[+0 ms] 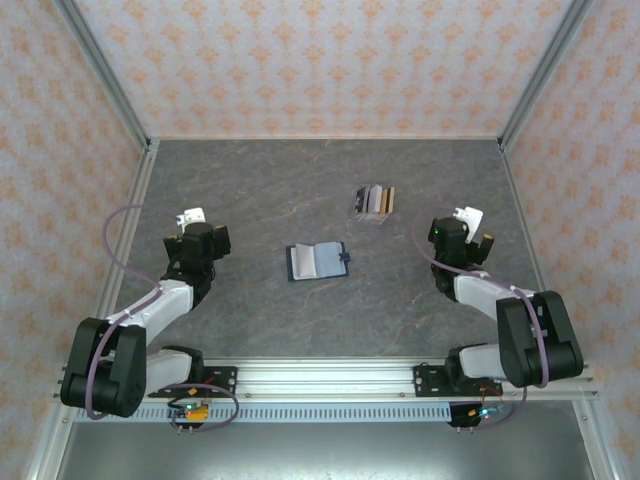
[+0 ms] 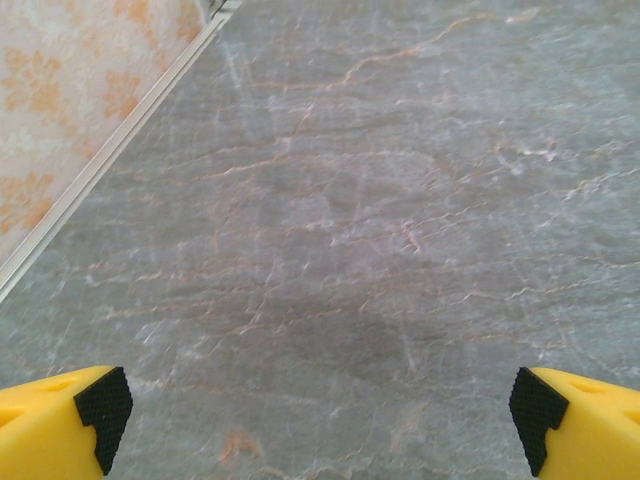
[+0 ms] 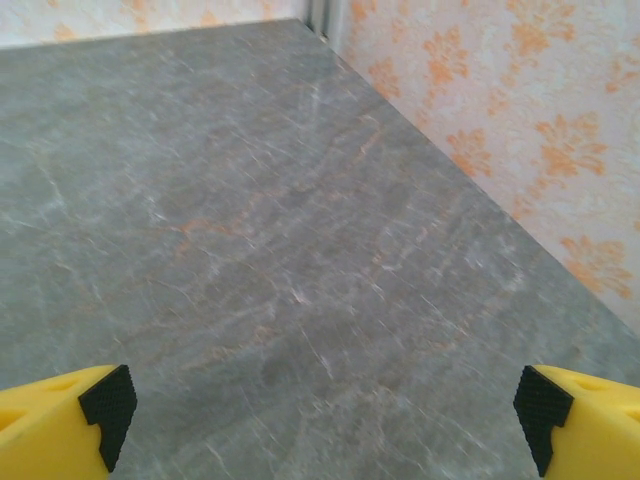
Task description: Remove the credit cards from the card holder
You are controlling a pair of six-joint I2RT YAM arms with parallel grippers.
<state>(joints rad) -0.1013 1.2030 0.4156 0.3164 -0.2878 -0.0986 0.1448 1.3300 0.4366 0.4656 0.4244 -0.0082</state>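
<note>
The navy-blue card holder lies open like a book in the middle of the table, its paler inside facing up and a small dark tab on its right edge. Behind it and to the right, several thin items stand side by side in a clear rack, in white, grey, black and tan. My left gripper hangs open over bare table, well left of the holder. On the far right my right gripper is open too, with nothing between its yellow fingers.
The grey marble-patterned table is fenced by patterned walls with metal rails: the left wall runs close by the left gripper, and the right wall by the right one. The arm bases sit on a rail at the near edge.
</note>
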